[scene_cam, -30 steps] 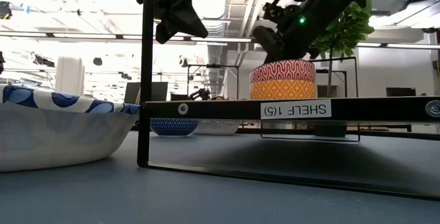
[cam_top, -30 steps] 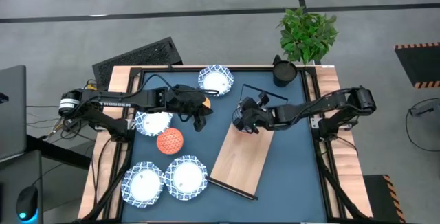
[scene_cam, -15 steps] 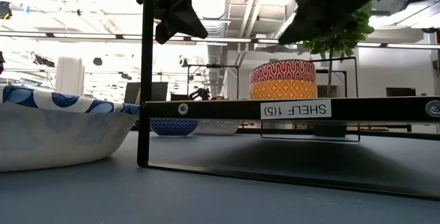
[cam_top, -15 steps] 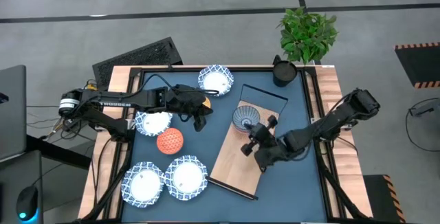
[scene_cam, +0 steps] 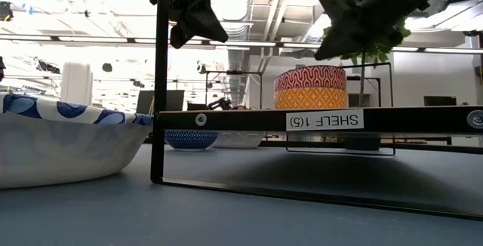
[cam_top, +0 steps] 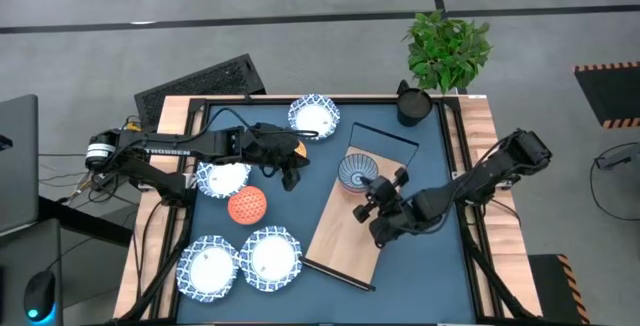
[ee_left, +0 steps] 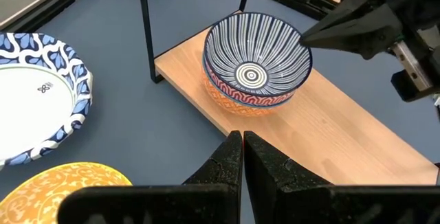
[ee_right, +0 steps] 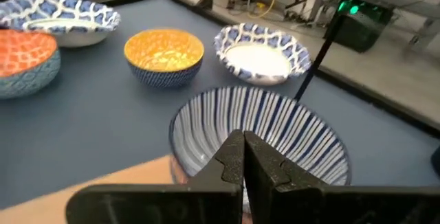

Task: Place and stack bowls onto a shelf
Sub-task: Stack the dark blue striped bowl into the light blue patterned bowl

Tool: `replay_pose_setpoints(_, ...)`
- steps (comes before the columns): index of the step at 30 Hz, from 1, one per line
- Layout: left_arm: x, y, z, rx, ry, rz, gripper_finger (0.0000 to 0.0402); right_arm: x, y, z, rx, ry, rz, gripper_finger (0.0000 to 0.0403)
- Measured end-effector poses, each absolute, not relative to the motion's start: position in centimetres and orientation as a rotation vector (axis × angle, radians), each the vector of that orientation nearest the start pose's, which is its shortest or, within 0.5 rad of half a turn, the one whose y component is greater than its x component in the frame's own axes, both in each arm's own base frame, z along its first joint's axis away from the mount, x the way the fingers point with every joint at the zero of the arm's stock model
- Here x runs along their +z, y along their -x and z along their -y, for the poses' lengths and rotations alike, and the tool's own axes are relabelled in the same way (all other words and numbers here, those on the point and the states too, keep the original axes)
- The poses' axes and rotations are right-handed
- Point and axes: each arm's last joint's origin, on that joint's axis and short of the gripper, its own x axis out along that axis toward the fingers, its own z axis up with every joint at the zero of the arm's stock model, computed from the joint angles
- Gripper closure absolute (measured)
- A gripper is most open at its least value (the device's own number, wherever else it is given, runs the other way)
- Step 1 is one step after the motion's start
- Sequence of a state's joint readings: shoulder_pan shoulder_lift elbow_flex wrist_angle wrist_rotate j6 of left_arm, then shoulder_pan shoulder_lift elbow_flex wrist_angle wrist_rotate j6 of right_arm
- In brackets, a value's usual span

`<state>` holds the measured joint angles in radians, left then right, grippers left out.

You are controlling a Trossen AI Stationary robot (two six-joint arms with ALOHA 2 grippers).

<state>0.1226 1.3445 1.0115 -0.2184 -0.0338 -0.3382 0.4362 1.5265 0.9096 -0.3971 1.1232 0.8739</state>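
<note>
Shelf (cam_top: 350, 228) lies diagonally on table centre-right. Stack of 2 bowls (cam_top: 357, 171) sits at its far end. Right gripper (cam_top: 384, 198), fingers together, hovers above shelf just beside stack. Left gripper (cam_top: 291, 169), fingers together, hovers near yellow-lined bowl (ee_right: 164, 57); 4 white bowls (cam_top: 210, 269) on table at left.

You get one camera straight overhead on the whole table (cam_top: 440, 256), one level at tabletop height against the shelf (scene_cam: 317, 119) edge, and two wrist cameras close in, all four sharing the striped stacked bowl (ee_left: 256, 56).
</note>
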Motion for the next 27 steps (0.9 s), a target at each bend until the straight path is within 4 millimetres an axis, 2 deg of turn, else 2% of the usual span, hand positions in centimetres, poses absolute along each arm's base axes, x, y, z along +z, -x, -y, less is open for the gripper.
replay_pose_setpoints(27,28.67,-29.19,-3.69,0.244,0.356,-0.521,0.0401,20.18,-26.72,-9.63,-0.849,-0.088,-0.414,0.0378)
